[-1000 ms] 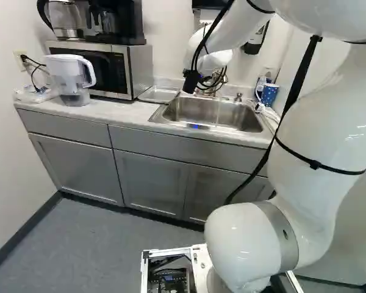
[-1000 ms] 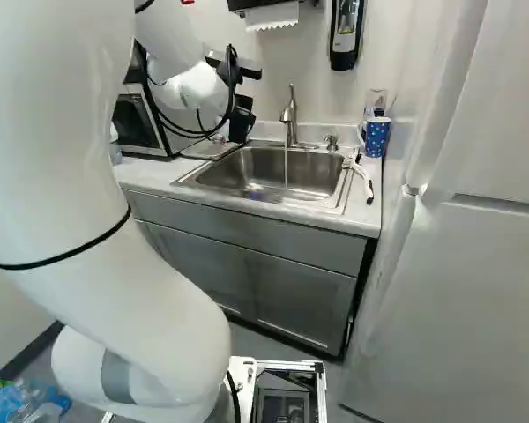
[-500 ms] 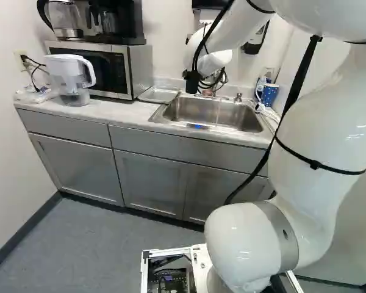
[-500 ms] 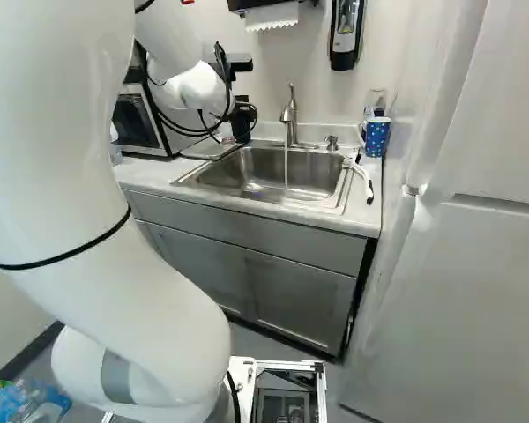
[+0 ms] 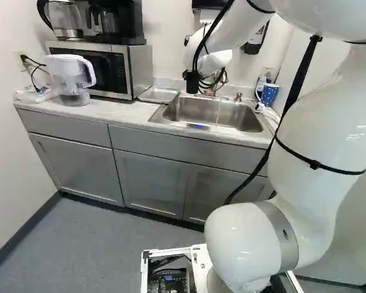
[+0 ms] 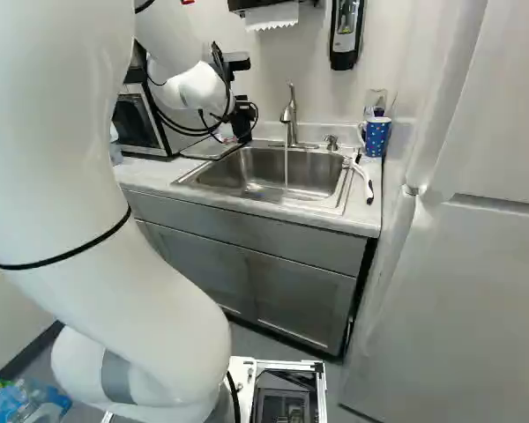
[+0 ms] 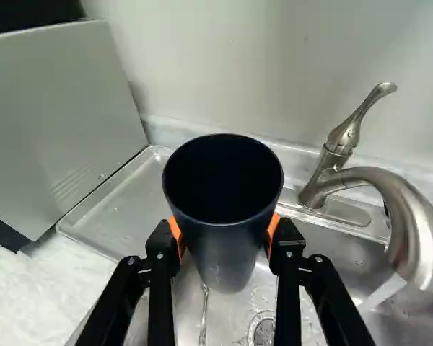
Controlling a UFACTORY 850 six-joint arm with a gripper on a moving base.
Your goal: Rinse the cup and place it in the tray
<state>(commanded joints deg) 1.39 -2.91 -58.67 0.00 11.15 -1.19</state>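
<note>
Snugly, orange-padded fingers (image 7: 161, 246) pinch a smooth, dark, tapered cup (image 7: 224, 249).

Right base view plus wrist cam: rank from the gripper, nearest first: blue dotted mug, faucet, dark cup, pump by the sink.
1. Dark cup: between the fingers of the gripper.
2. Faucet: behind the sink.
3. Pump: just past the faucet.
4. Blue dotted mug: farthest right.

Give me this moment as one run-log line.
gripper: shut on dark cup | water: running from faucet | cup: outside the stream | tray: beside sink, cup not placed
</note>
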